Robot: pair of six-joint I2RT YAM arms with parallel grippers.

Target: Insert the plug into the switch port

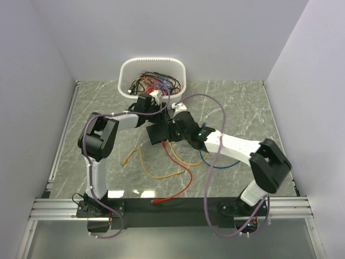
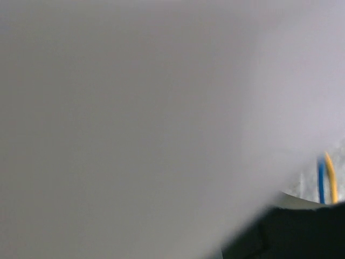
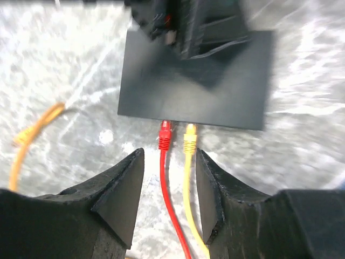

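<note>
Right claw (image 3: 170, 155) open and empty, hovering above a red plug (image 3: 164, 135) and yellow plug (image 3: 189, 138), both at the switch port (image 3: 165, 121) row edging the black box (image 3: 215, 91) on the bench (image 3: 59, 59). Left claw (image 1: 152, 102): opening cannot be told. Best backed straight out, snagging neither cable (image 3: 168, 208).

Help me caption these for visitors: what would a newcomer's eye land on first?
The red plug and yellow plug sit side by side at the near edge of the black box, framed by the open right hand in its wrist view. From above, the white tub of tangled cables stands out at the far edge of the table, just beyond the box.
</note>
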